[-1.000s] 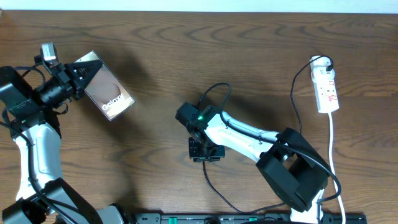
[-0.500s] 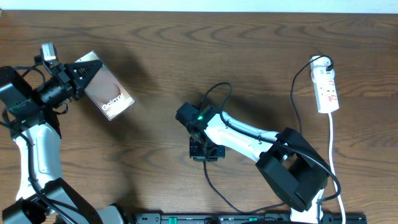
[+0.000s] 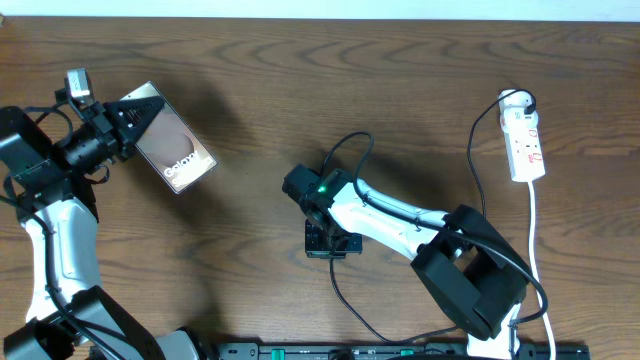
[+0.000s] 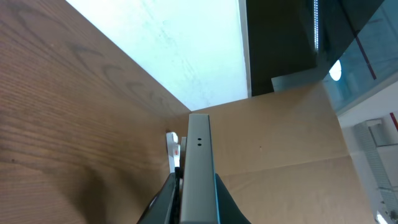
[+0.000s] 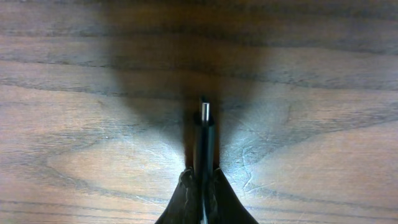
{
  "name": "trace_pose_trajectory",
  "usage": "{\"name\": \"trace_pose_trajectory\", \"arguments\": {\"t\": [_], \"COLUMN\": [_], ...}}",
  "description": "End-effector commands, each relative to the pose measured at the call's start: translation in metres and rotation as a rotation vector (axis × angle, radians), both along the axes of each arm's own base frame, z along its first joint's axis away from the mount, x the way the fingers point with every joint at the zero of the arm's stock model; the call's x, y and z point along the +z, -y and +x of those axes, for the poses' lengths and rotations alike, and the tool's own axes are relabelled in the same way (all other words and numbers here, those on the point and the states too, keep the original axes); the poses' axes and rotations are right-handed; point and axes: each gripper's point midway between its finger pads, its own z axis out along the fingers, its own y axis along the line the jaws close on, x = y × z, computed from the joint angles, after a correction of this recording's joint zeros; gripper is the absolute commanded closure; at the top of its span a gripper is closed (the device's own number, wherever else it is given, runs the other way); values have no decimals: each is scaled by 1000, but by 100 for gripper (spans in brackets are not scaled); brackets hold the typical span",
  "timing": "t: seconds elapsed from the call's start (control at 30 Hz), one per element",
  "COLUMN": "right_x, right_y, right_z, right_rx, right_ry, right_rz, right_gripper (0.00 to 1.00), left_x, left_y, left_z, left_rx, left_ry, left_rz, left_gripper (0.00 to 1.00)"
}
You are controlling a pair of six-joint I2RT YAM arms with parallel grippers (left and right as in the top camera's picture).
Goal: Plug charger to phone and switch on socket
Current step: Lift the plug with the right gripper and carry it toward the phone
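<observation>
Gripping the phone (image 3: 176,152) by its upper-left end, the left pincer (image 3: 128,118) sits at the far left of the table (image 3: 400,70). The phone's screen faces the overhead camera, with its long side slanting down to the right and a soft shadow on the wood beside it. In the left wrist view the phone (image 4: 198,163) shows edge-on, a grey strip with two small holes. It is clamped between the dark fingers of the left pincer (image 4: 196,200), and a small white shape with a red mark shows far behind it.

Near the middle of the table, the right pincer (image 3: 327,244) points down at the wood and is closed on the charger (image 3: 347,141). The thin black cable loops up behind the arm and also trails down toward the near edge. The right wrist view shows the fingers of the right pincer (image 5: 203,190) pinched onto the cable just behind the plug (image 5: 204,119). The plug's metal tip points away from the camera over bare wood, within the pincer's shadow. The phone and the plug are well apart.

At the far right lies the socket (image 3: 526,145), lengthwise up the table. A black lead runs into its top end, and its white cord (image 3: 535,250) runs down toward the near edge.
</observation>
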Motion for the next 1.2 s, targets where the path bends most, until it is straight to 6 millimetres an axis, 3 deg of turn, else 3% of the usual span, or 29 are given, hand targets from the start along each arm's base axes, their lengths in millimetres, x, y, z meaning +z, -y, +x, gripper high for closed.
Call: {"name": "trace_pose_trajectory", "arguments": {"t": [0.0,0.17,0.33,0.53,0.63,0.73,0.93,1.17], "right_x": [-9,-7,10,79,106,120,194,200], "right_y": [6,15,1,-55,-64,-64,-74,-89], "right_z": [8,22,45,64,67,72,60,43], "right_rx": [-27,-57,-2,278,416,408,652,763], "right_ry": [9,4,-26,-40,4,4,139,173], "right_rz": [-33,-16,163,738,939,1030,1565,1624], "right_gripper": [99,99,99,99,99,99,99,99], "left_x": [3,3,4,4,4,4,5,7], "left_y": [1,1,2,2,2,2,5,9], "left_z": [-2,-2,-3,-3,-3,-4,-6,-11], "left_rx": [-11,-12,-23,-23,-25,-27,-49,-88], "left_ry": [5,5,7,8,12,17,45,57], "left_rz": [-3,-4,-7,-6,-4,0,14,7], "left_gripper": [92,92,93,93,93,93,93,93]}}
